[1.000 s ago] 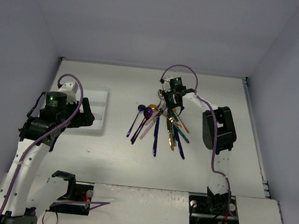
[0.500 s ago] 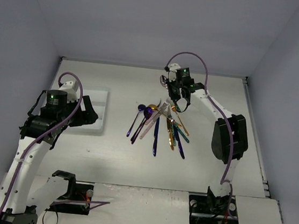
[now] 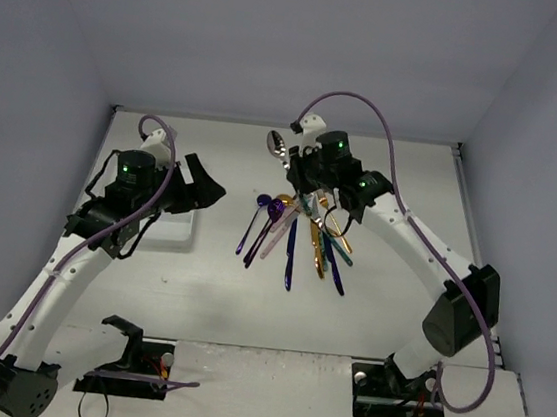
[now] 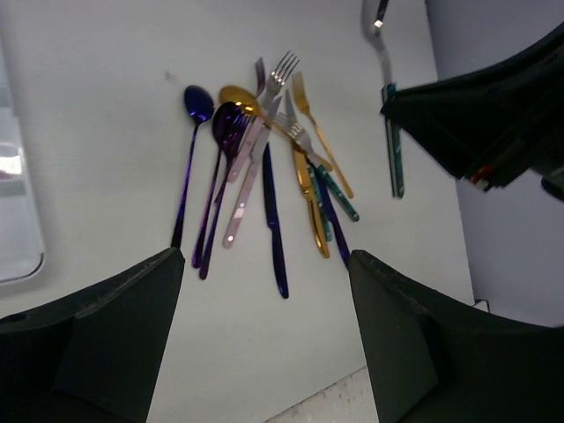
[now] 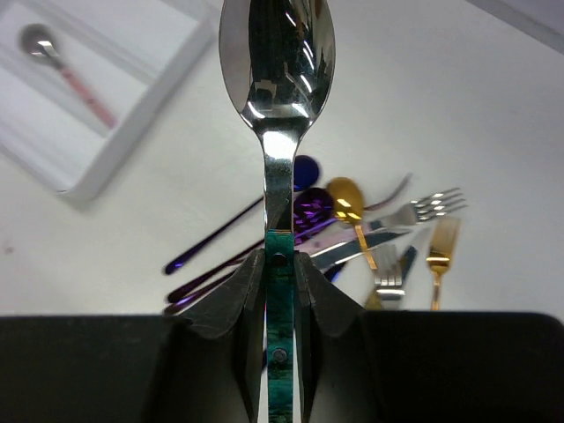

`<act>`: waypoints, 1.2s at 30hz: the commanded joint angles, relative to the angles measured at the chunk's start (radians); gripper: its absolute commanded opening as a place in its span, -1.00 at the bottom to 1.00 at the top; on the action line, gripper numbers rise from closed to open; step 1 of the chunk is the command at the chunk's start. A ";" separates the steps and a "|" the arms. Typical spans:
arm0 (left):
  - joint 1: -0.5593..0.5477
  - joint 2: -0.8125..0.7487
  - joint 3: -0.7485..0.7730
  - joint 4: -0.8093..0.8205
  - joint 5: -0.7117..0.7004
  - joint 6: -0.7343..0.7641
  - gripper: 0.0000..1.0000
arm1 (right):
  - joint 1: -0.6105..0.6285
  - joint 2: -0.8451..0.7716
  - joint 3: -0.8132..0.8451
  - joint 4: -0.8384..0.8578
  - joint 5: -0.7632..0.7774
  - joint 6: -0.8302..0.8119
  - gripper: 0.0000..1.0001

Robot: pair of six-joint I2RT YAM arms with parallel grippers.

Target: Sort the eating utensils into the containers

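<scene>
My right gripper (image 5: 280,273) is shut on the teal handle of a silver-bowled spoon (image 5: 277,53), held in the air above the table. In the top view this spoon (image 3: 278,142) sticks out left of the right gripper (image 3: 298,166), just behind the pile of coloured utensils (image 3: 295,236). The white cutlery tray (image 3: 174,227) lies left, partly under my left arm. It holds a pink-handled spoon (image 5: 75,79). My left gripper (image 3: 206,182) is open and empty, between tray and pile. The left wrist view shows the pile (image 4: 264,176) and the held spoon (image 4: 388,106).
The utensils fan out from a tangle of spoon bowls and fork heads (image 5: 370,220), handles pointing to the near side. The tray's rim (image 5: 132,123) is at the upper left of the right wrist view, its edge (image 4: 13,203) at the left of the left wrist view. Grey walls enclose the table.
My right arm has lifted the teal-handled spoon and swung it left, past the pile's far end. My left arm has moved right, from over the tray toward the pile.
</scene>
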 commanded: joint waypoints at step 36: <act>-0.239 0.196 -0.011 0.502 -0.322 -0.249 -1.00 | 0.182 -0.239 -0.134 0.131 0.052 0.229 0.10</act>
